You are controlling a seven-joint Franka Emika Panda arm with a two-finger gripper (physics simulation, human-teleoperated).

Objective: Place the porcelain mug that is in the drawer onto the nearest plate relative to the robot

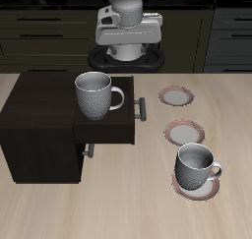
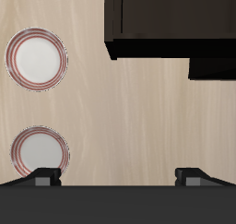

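The porcelain mug (image 1: 95, 93) stands upright in the open drawer (image 1: 108, 131) of the dark cabinet; its handle points toward the plates. The plate (image 1: 177, 95) closest to the robot lies bare beside the drawer's grey bar handle (image 1: 141, 107), and it also shows in the wrist view (image 2: 40, 149). My gripper (image 1: 128, 48) hangs high at the back of the table, open and empty, well behind the mug. In the wrist view the gripper (image 2: 122, 175) has its fingertips (image 2: 46, 177) wide apart over bare table. The drawer's edge (image 2: 152, 48) shows there, but the mug is out of view.
A second plate (image 1: 185, 133) (image 2: 39, 57) lies bare farther forward. A third plate (image 1: 197, 184) near the front edge carries the look-alike mug (image 1: 196, 164). The dark cabinet (image 1: 39, 125) fills the table on the drawer's far side.
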